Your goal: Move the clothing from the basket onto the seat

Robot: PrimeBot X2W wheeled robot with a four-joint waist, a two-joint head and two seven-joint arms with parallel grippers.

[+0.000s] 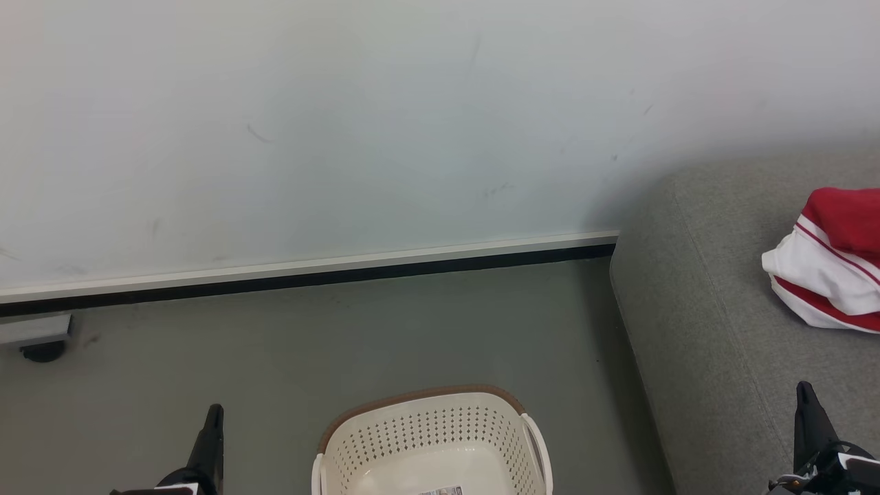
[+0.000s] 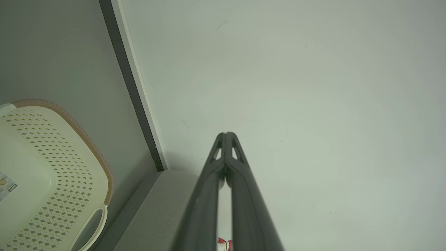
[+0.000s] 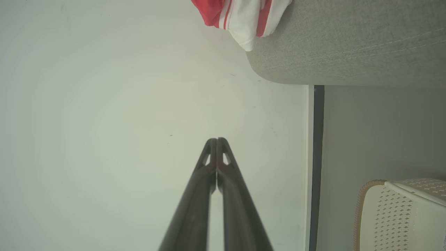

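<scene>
Red-and-white clothing [image 1: 832, 261] lies on the grey seat [image 1: 701, 330] beside the pale wall [image 1: 344, 124]; the basket [image 1: 426, 433] stands on the grey floor [image 1: 206, 344] nearby. The left gripper [image 1: 214, 412] and right gripper [image 1: 803, 392] hang with jaws clenched.

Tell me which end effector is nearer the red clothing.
The right end effector, by the grey seat bearing the clothing; the left end effector is to the left of the basket.

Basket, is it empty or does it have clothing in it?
Empty, as far as shown: the basket has a bare floor apart from a label, its near end cut off. The clothing lies on the seat.
</scene>
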